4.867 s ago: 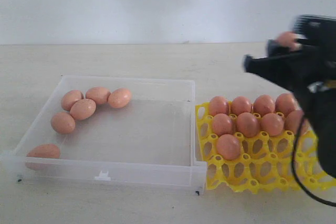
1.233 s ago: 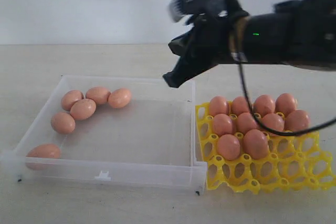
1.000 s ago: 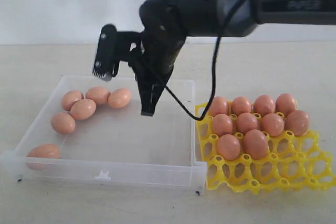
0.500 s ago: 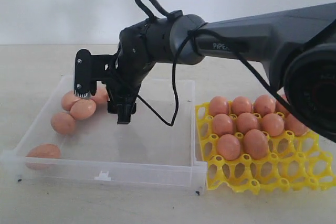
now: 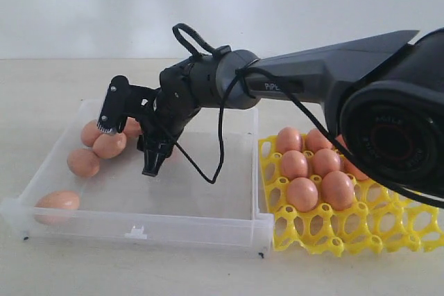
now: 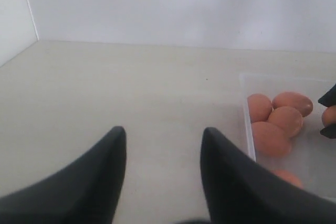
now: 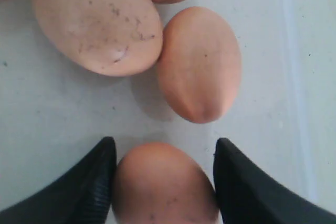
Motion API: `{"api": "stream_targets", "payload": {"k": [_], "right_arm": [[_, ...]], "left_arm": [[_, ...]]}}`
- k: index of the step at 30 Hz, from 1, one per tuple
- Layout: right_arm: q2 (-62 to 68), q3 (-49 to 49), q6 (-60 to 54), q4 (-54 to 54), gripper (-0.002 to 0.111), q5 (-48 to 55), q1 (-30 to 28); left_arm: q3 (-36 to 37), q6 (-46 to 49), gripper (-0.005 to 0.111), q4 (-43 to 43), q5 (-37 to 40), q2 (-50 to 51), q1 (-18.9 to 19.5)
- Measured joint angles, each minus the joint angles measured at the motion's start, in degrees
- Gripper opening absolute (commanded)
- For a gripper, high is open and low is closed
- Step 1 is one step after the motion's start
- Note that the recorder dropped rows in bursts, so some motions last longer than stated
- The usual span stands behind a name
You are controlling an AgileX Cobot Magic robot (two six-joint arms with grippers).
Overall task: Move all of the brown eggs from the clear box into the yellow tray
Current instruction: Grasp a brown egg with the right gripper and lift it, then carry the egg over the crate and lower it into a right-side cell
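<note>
My right gripper (image 5: pixel 130 142) reaches down into the clear box (image 5: pixel 139 227) at its back left. In the right wrist view its fingers (image 7: pixel 164 142) press both sides of one brown egg (image 7: pixel 163 187) that still lies on the box floor. Two more eggs (image 7: pixel 199 64) lie just ahead of it. Several loose eggs (image 5: pixel 83 163) stay along the box's left side, one of them (image 5: pixel 57 200) at the front corner. The yellow tray (image 5: pixel 361 227) on the right holds several eggs (image 5: pixel 319 164) in its back cups. My left gripper (image 6: pixel 163 132) hangs open over bare table, outside the box.
The box's low clear wall (image 6: pixel 247 124) stands between my left gripper and the egg cluster (image 6: pixel 283 121). A black cable (image 5: pixel 208 164) loops down from the right arm over the box. The tray's front cups (image 5: pixel 388 230) hold nothing.
The right arm has swung left from above the tray and dropped into the box. Its fingers opened and have come in around an egg. The left fingers have opened.
</note>
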Motion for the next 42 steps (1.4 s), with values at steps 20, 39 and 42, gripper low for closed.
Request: {"api": "stream_targets", "payload": {"k": [20,39,42], "right_arm": [[-6.6,0.2,-0.2,35.6,0.0,6.4,-2.2],[-18.9,29.3,-53.8,98.3,0.0,42.1,-19.1],[-27.1,35.3,-58.1,98.5,0.0,32.8,-22.0]], "left_arm": [[0.0,0.0,-0.004,0.0,0.9,0.0,0.0],[0.0,0.0,0.011,0.0,-0.4,0.0,0.0],[0.0,0.0,0.033,0.0,-0.4,0.0,0.0]]}}
